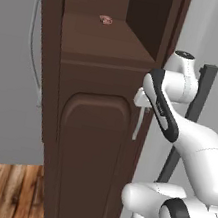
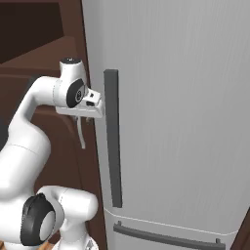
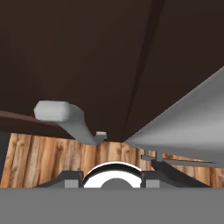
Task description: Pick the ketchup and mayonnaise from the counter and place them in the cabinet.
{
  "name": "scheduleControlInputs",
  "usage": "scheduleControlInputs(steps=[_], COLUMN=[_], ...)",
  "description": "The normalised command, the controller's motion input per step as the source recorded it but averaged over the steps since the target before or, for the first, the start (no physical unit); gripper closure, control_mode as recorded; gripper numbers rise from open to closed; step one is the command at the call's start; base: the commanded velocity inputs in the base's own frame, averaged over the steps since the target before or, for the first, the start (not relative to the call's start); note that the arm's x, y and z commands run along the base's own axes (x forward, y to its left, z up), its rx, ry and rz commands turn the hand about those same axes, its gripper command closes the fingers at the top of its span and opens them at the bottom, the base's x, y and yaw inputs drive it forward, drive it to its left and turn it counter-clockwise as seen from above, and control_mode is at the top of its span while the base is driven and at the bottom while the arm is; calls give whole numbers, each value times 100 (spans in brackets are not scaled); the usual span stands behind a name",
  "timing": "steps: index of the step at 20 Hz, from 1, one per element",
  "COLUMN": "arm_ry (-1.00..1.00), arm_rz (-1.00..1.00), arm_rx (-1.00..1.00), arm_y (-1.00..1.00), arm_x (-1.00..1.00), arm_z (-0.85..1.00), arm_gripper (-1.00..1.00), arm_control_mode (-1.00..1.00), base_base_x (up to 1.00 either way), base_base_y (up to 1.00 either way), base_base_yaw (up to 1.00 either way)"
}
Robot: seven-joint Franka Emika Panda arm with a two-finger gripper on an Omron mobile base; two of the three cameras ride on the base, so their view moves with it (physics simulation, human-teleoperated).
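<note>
Arm's hand [image 2: 88,105] at cabinet [image 2: 66,146] edge, near its silver handle [image 2: 81,132]; grey fridge [image 2: 180,97] just beside, dark bar [image 2: 112,136] upright; niche [image 2: 29,29] above.

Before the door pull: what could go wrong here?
1. Two-finger gripper sits at the top end of the thin silver bar handle on the closed dark brown arched-panel cabinet door; grip unclear, may slip.
2. Grey fridge's dark vertical handle stands close beside it; a swing could clip it.

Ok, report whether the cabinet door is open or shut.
Shut: the cabinet door sits flush in its frame, with the gripper at its silver handle.
</note>
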Motion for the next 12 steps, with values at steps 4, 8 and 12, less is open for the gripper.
scheduleControlInputs(steps=[4, 8, 12], arm_ry=[0, 0, 0], arm_rz=[0, 0, 0], arm_rx=[0, 0, 0], arm_y=[0, 0, 0], arm_x=[0, 0, 0], arm_z=[0, 0, 0], arm_gripper=[-100, -100, -100], arm_control_mode=[100, 100, 100], base_base_x=[-5, -33, -44], base_base_y=[0, 0, 0], base_base_yaw=[0, 0, 0])
